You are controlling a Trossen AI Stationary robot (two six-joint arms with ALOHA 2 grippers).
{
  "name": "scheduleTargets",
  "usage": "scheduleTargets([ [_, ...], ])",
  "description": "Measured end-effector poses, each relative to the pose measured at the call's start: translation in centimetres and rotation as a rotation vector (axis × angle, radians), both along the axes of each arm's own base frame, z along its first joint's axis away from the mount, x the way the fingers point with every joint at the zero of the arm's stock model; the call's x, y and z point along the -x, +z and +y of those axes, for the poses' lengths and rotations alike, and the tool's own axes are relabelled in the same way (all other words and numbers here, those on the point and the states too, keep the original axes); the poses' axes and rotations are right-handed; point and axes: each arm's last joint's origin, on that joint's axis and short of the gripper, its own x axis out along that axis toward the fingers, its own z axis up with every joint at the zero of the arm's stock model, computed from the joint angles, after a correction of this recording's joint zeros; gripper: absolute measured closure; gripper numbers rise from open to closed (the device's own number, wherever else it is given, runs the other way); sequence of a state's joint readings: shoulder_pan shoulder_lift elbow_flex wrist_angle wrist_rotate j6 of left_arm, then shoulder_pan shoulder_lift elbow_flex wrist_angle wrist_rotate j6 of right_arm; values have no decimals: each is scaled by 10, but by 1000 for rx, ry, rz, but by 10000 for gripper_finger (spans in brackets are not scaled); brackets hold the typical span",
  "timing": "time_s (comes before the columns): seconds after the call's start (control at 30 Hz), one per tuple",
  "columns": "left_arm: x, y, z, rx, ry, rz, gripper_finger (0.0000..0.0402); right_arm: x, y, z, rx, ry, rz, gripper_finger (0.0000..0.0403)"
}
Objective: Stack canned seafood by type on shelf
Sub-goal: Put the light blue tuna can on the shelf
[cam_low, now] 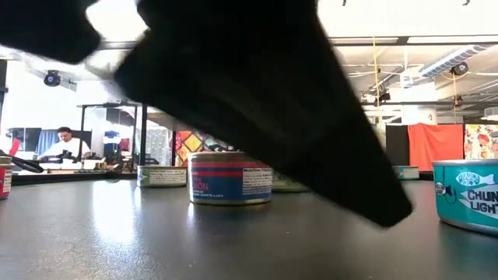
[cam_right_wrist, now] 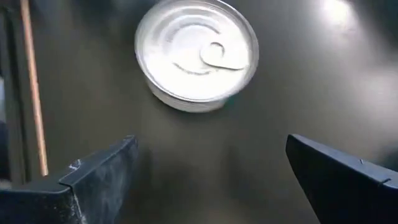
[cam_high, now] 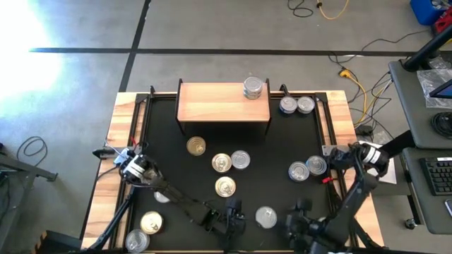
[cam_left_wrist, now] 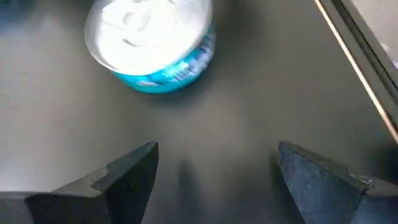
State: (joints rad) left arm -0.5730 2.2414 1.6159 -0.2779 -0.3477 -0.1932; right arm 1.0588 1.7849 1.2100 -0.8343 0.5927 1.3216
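while both arms reach in from the left and right edges of the black surface, the left pincer and the right pincer hang released, fingers spread, holding nothing. a silver-lidded tin sits on the surface between them, apart from both. the shelf stands at the far side with a stack of cans near its right end. other tins lie scattered: a gold-lidded tin in front of the shelf, a cluster mid-surface, a pair just right of the shelf, another pair by the right arm. in the low view a dark arm part blocks much of the scene, above a red-and-blue tin.
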Motion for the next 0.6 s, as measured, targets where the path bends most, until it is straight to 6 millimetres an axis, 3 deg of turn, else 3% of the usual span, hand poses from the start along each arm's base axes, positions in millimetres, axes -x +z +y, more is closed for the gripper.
scheduleTargets([
  [0.17,-6,-1,11,1,5,5,88,-5,-29,2,-97,-9,-104,3],
  [0.3,-12,-3,16,10,10,-13,88,-10,-49,-2,-70,-34,-206,3],
  [0.6,-25,-23,16,91,-22,-49,88,-27,-68,-9,7,-76,-363,3],
])
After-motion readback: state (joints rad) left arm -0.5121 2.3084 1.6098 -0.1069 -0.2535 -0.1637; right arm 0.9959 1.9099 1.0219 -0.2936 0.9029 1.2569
